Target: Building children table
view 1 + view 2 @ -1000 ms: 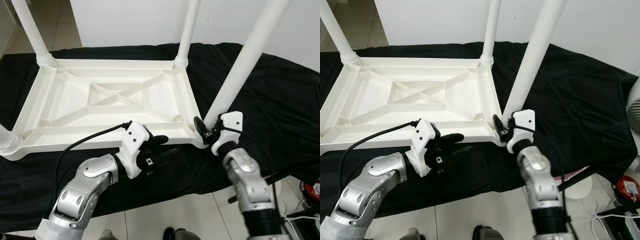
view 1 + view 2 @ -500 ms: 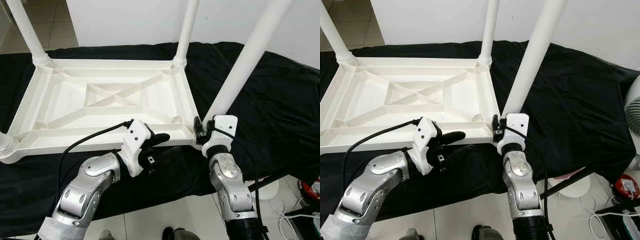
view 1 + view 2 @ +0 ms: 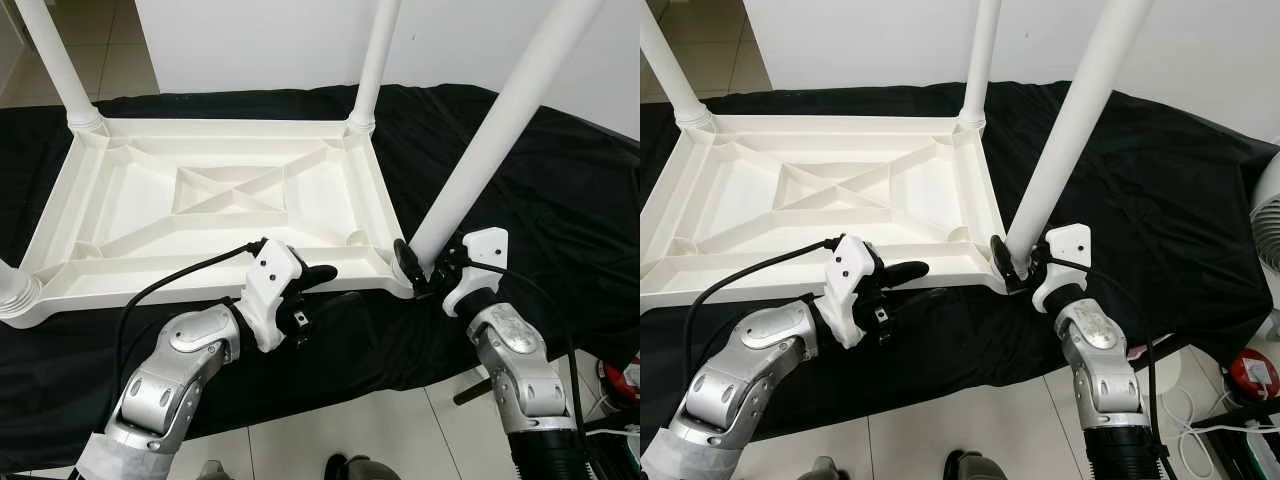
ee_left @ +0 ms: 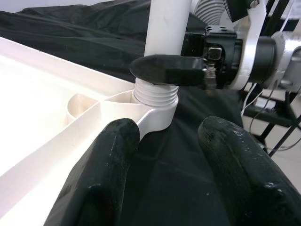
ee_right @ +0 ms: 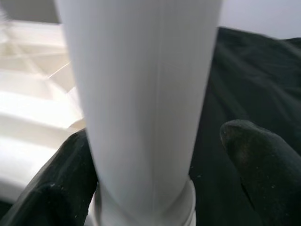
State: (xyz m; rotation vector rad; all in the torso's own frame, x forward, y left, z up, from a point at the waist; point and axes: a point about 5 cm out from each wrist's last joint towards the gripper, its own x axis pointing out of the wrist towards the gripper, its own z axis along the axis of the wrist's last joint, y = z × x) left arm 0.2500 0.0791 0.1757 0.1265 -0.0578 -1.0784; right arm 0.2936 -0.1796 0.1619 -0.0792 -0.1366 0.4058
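The white table top (image 3: pixel 215 195) lies upside down on a black cloth (image 3: pixel 560 200), its near-right leg (image 3: pixel 490 140) seated in the corner socket with the right gripper (image 3: pixel 418 268) straddling its base, fingers spread, while the left gripper (image 3: pixel 322 288) rests released at the near rim.

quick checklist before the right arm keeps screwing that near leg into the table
1. Leg in its socket: ok. The near right leg stands in the corner socket of the upturned table top, thread rings visible at its base.
2. Fully screwed down: not ok, threads are exposed above the socket in the left wrist view.
3. Right gripper around the leg base: ok, one finger on each side.
4. Firm contact on the leg: cannot tell; one finger seems apart from it.
5. Left gripper steadying the top: not ok, jaws open at the near rim, one finger on it.
6. Leg upright: cannot tell.
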